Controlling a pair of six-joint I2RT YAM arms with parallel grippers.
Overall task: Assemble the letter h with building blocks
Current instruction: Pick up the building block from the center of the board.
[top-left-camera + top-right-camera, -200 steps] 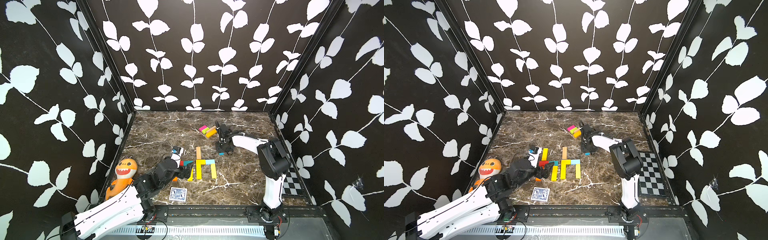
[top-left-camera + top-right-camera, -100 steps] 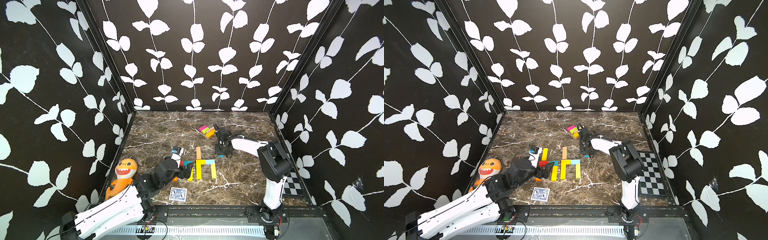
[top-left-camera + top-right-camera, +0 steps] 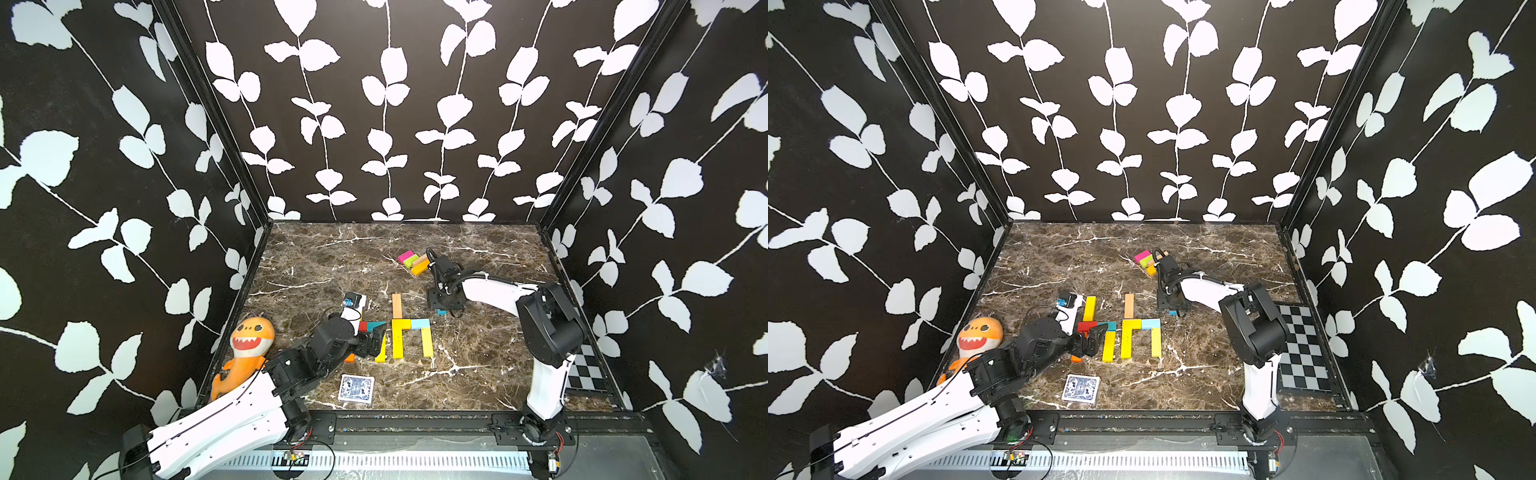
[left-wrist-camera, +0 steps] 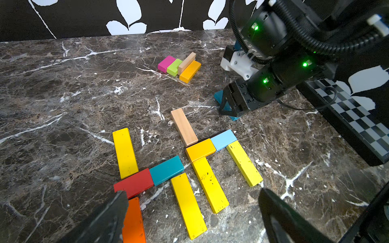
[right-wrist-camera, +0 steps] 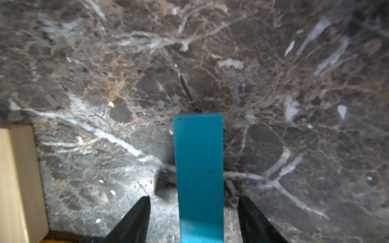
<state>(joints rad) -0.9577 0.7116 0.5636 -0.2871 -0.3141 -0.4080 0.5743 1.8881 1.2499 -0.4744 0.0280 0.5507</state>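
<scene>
over teal block (image 5: 199,151): right claw (image 5: 193,198), agape

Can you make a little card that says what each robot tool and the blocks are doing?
Left tool: open, empty, above flat yellow wooden blocks
Right tool: open around a teal rectangular wooden block, gaps both sides
Letter: h-shaped group of tan, orange, light-blue and yellow blocks
Spares: pile of pink, green, tan and orange blocks
Extras: blue-patterned card deck, orange shark plush

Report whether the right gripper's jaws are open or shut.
Open: in the right wrist view, the right gripper has its jaws clear of the teal block, with a visible gap on each side.
</scene>
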